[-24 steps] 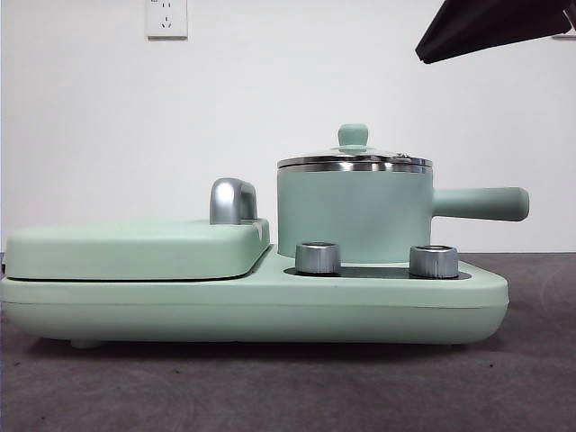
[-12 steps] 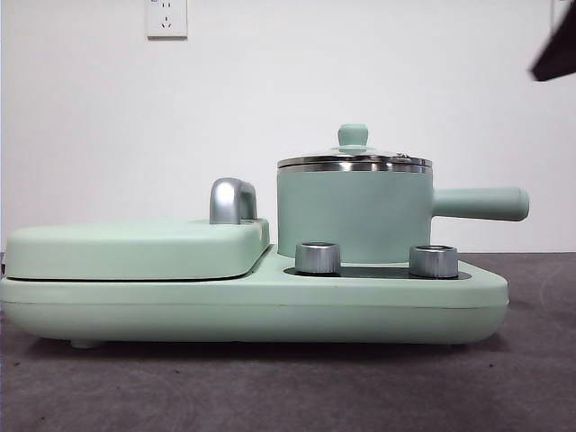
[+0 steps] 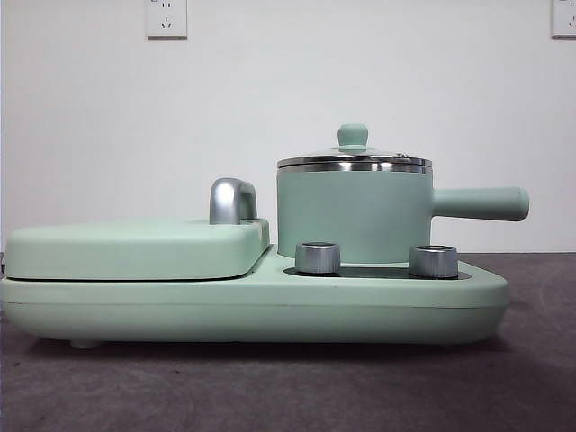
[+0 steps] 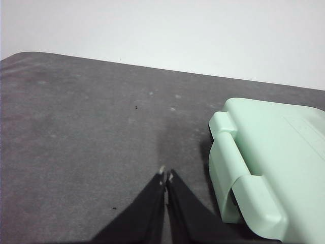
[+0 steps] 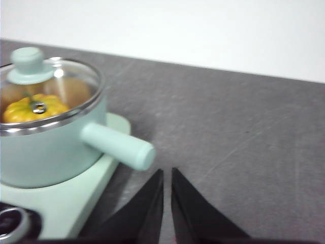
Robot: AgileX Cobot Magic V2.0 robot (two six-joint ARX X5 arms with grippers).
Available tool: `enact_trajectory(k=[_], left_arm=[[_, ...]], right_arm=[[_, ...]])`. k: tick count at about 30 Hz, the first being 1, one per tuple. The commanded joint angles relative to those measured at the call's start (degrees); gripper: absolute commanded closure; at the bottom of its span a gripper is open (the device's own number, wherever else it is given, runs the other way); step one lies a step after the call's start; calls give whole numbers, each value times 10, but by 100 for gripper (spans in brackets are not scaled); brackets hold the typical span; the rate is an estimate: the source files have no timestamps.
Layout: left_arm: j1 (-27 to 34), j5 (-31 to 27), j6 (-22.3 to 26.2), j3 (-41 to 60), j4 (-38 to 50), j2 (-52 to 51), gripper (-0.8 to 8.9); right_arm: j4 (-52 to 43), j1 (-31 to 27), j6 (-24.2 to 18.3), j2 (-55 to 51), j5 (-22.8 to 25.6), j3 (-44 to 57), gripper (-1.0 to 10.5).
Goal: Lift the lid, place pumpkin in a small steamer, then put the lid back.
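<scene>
Arm in the front view: a second earlier a large dark arm end filled the top right corner; half a second earlier only a small dark tip showed at the right edge; by this moment it had left that view altogether.
Top right corner of the front view: the wall socket (image 3: pixel 563 18) that the arm had covered was uncovered.
Right gripper (image 5: pixel 167 175): withdrawn, it hung over the surface (image 5: pixel 244 137) beside the small steamer (image 5: pixel 51 147), fingers (image 5: pixel 152 203) nearly together.
</scene>
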State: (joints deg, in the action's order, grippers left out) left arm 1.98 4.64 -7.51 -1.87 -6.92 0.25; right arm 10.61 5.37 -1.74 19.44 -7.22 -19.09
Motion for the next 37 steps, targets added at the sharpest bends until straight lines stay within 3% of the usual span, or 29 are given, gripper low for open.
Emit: enact_trajectory(k=[1,16,25,37], left_arm=[[0,0,0,12,9,-1,807],[0,0,0,12,9,-1,807],[0,0,0,12,9,-1,807],[0,0,0,12,9,-1,807]], right_arm=[[-17,-13,-7,-23,2,25,923],[-23,-45,3,-143,2,123,923],[-87,-45,27,-193,-2,180,923],[-89,-35,26,-192,15,184,923]])
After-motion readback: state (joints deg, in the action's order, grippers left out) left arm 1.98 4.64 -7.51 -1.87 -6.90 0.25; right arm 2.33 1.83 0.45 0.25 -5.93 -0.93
